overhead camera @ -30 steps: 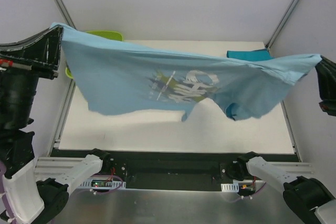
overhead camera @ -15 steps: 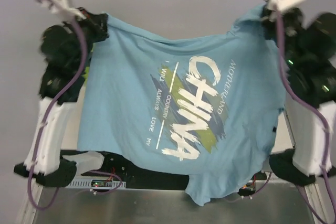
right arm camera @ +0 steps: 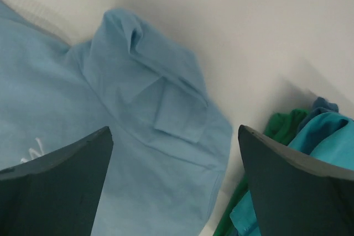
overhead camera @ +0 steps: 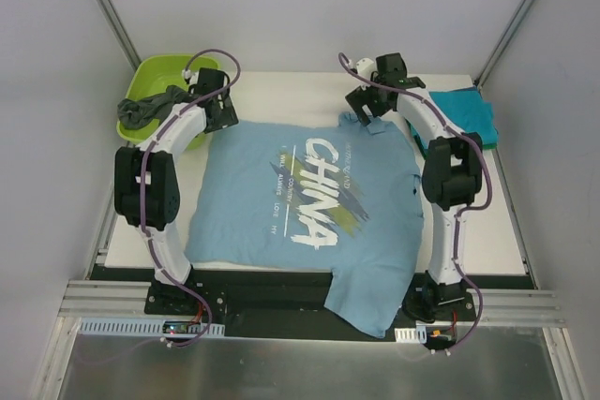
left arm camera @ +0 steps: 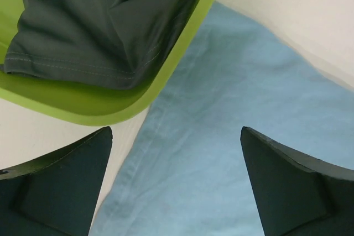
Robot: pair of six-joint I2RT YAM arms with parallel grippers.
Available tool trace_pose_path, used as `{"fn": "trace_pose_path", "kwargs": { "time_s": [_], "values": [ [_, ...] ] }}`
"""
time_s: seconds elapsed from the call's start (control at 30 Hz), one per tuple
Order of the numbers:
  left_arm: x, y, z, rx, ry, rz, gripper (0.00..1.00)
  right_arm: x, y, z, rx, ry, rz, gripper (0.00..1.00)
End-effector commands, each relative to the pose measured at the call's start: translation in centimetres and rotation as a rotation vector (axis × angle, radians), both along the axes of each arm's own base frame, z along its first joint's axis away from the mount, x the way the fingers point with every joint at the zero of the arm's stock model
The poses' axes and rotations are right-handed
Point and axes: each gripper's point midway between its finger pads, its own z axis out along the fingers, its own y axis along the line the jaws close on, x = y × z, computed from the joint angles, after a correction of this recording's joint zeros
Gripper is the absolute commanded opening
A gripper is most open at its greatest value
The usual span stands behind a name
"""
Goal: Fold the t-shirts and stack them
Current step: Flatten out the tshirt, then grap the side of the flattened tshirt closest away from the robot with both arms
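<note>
A light blue t-shirt (overhead camera: 309, 203) with a white "CHINA" print lies spread face up on the table, its lower part hanging over the near edge. My left gripper (overhead camera: 217, 111) hovers open over the shirt's far left corner (left arm camera: 232, 136), nothing between its fingers (left arm camera: 61, 186). At the far right corner my right gripper (overhead camera: 368, 111) stands open above a crumpled fold of the same shirt (right arm camera: 160, 103). A dark grey t-shirt (overhead camera: 148, 110) (left arm camera: 99, 26) sits in the tub. Teal (overhead camera: 464, 114) (right arm camera: 326, 136) and green (right arm camera: 283, 125) t-shirts lie stacked at the far right.
The lime-green plastic tub (overhead camera: 159, 74) (left arm camera: 166, 75) stands at the far left corner, right beside my left gripper. Grey walls and metal posts close in the table (overhead camera: 487, 231) on three sides.
Both grippers, shut on the shirt's corners and holding it up in the air, have lowered it flat onto the table, opened and let it go.
</note>
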Motion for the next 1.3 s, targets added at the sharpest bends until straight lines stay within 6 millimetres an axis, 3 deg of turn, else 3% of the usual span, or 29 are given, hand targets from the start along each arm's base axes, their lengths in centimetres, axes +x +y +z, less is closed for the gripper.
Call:
{"fn": "trace_pose_path", "kwargs": {
  "time_s": [0.0,0.13,0.27,0.43,0.57,0.73,0.83,1.13,1.27],
  "values": [
    [1.5,-2.6,5.7,-0.131,-0.129,-0.044,0.99,1.4,1.3,8.7,0.117,-0.139,-0.033,1.0],
    [-0.4,-4.2,5.3,-0.216,-0.099,-0.108,0.99,-1.1,0.4,10.5,0.148,-0.15,-0.107,1.0],
    [-3.0,-5.5,3.9,-0.29,-0.047,-0.14,0.99,-6.8,-0.5,10.2,0.263,-0.057,-0.269,1.0],
    [-6.1,-5.6,1.5,-0.33,0.012,-0.125,0.99,-14.0,0.4,5.2,0.453,0.148,-0.438,1.0],
    [-8.0,-6.4,-0.9,-0.373,0.062,-0.149,0.99,-17.0,0.1,0.6,0.442,0.283,-0.496,1.0],
    [-7.4,-6.6,-3.0,-0.371,0.105,-0.154,0.99,-16.1,0.2,-3.7,0.366,0.402,-0.468,1.0],
    [-6.4,-7.2,-4.1,-0.389,0.135,-0.162,0.99,-14.1,-0.6,-5.3,0.329,0.424,-0.503,0.99],
    [-2.7,-7.4,-7.2,-0.4,0.183,-0.136,0.99,-10.2,-2.7,-8.7,0.368,0.568,-0.595,1.0],
    [-1.1,-7.7,-8.6,-0.403,0.2,-0.138,0.99,-8.0,-3.7,-8.8,0.36,0.543,-0.614,1.0]
  ]
}}
